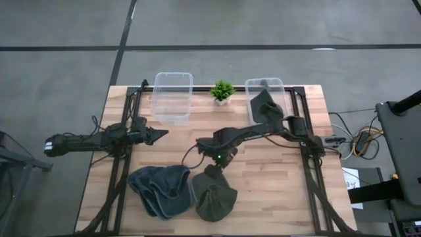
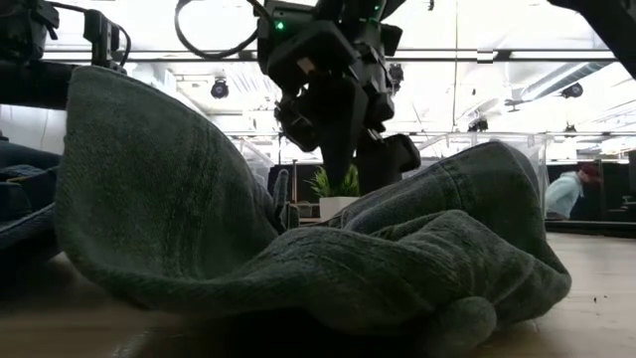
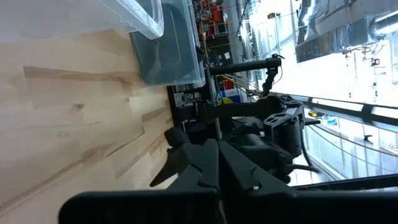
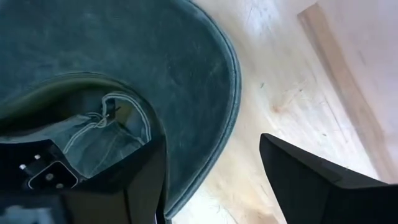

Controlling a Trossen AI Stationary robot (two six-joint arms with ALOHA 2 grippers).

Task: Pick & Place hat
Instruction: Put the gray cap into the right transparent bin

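Note:
A dark green hat [image 1: 214,199] lies crumpled on the table near its front edge and fills the low view [image 2: 298,259]. A blue-grey hat [image 1: 161,189] lies to its left. My right gripper [image 1: 214,172] is open, pointing down over the green hat's far edge. In the right wrist view [image 4: 211,180] one finger stands over the hat's stitched inner side [image 4: 106,130] and the other over bare wood, with the brim's edge [image 4: 233,93] between them. My left gripper [image 1: 160,134] is shut and empty, level above the table's left middle. My right gripper stands open astride the green hat's brim edge [image 4: 211,155], coming from above. I cannot tell whether the finger over the hat's inner side touches the cloth. The hat rests on the table.
Two clear plastic bins stand at the far edge: the left bin [image 1: 172,97] holds nothing that shows, and the right bin [image 1: 265,99] holds another dark hat [image 1: 265,106]. A small potted plant [image 1: 222,91] stands between them. Bare wood lies to the right of the green hat.

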